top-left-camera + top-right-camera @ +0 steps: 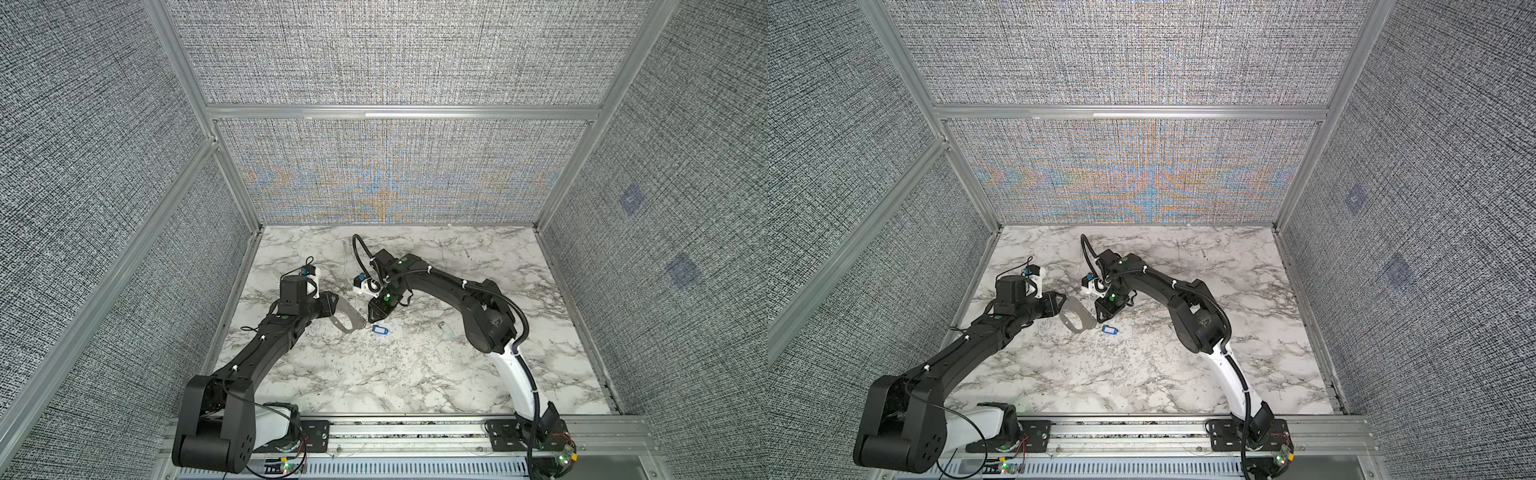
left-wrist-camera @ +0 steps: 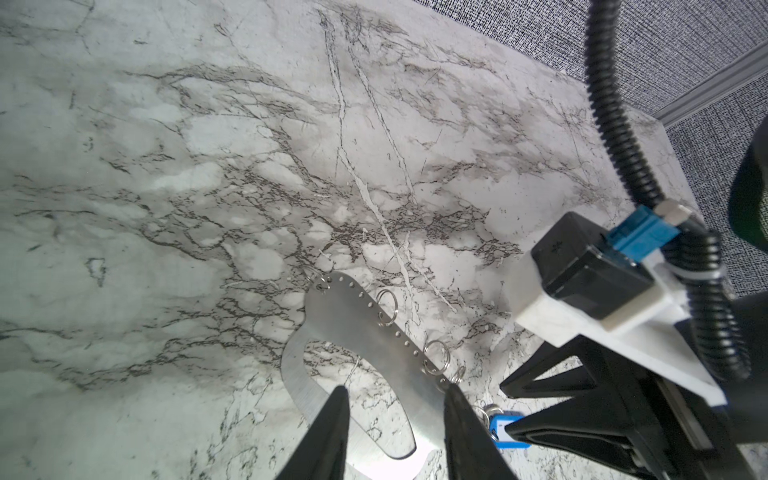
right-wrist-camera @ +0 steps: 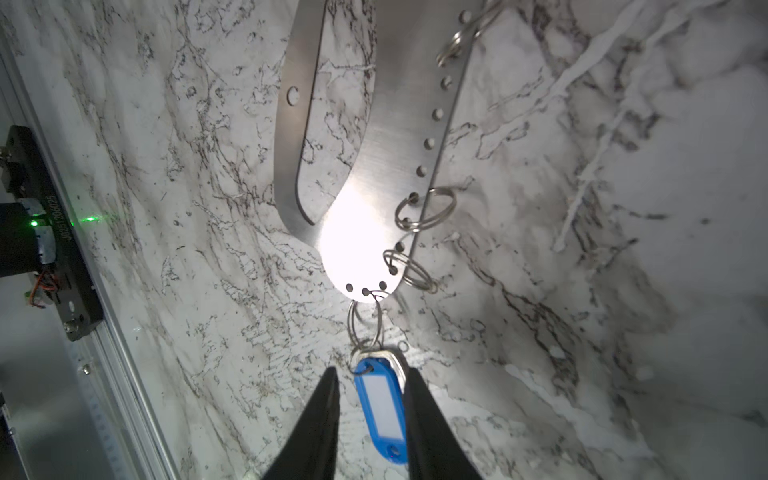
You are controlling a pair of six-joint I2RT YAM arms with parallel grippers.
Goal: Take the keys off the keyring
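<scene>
The flat grey oblong plate with a large oval hole (image 1: 348,318) (image 1: 1075,318) (image 3: 390,124) sticks out from my left gripper (image 2: 395,388), whose jaws are part open across its width near one end. At the plate's other end a thin metal keyring (image 3: 365,324) passes through an edge hole and carries the blue tag (image 3: 382,411) (image 1: 379,329) (image 2: 505,428). A sliver of the small silvery key (image 3: 397,359) shows beside the tag, mostly hidden under it. My right gripper (image 3: 372,370) (image 1: 372,322) is open, straddling the tag, with a gap on one side.
Other small split rings (image 3: 424,210) (image 2: 387,305) hang in the row of holes along the plate's edge. The marble tabletop (image 1: 415,374) is walled by grey fabric panels. An aluminium rail (image 1: 407,428) runs along the front edge with both arm bases.
</scene>
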